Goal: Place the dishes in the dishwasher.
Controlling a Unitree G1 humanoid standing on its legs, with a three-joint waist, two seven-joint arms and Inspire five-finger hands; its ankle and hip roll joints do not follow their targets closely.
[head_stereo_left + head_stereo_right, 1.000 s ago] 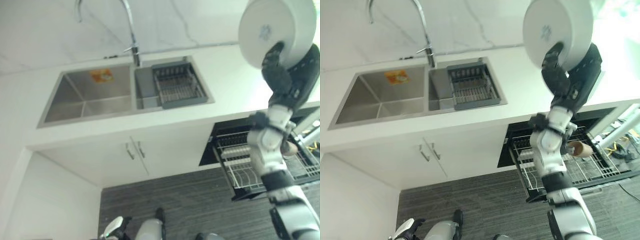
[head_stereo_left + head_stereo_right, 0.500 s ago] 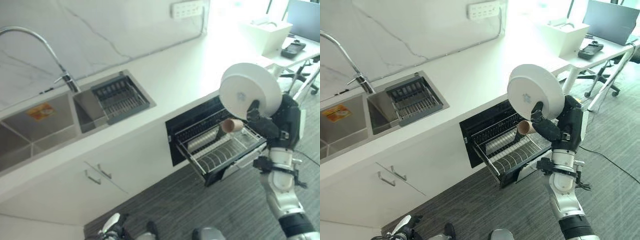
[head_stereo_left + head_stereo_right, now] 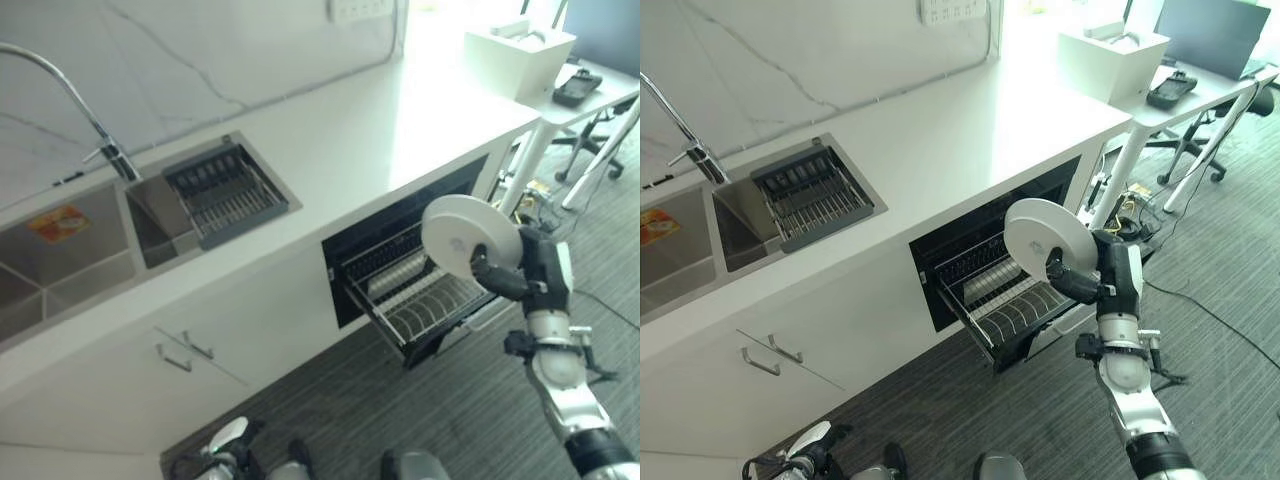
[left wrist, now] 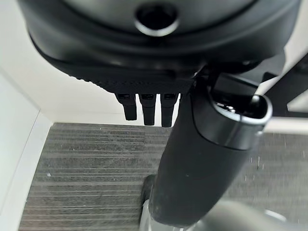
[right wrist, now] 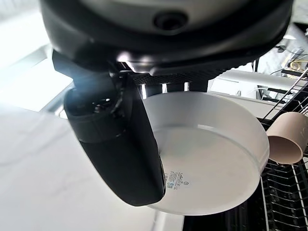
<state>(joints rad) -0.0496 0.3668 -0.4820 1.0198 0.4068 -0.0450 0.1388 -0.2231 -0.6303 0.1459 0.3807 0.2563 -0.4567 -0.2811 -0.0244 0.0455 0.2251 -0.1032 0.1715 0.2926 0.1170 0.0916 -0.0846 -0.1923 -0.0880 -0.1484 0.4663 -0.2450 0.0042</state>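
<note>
grey carpet below right hand point(image 3: 525, 275) gripping round plate point(image 3: 468, 235).

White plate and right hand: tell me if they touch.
Touching. The right wrist view shows the right hand with its thumb pressed across the white plate, gripping it.

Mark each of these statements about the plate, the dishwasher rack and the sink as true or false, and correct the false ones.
1. The right hand holds a white plate. True.
2. The dishwasher rack is pushed in and closed. False: it is pulled out.
3. The plate rests flat in the sink. False: it is held in the air in front of the rack.
4. A beige cup sits in the rack. True.
5. A dark wire basket sits in the sink. True.
</note>
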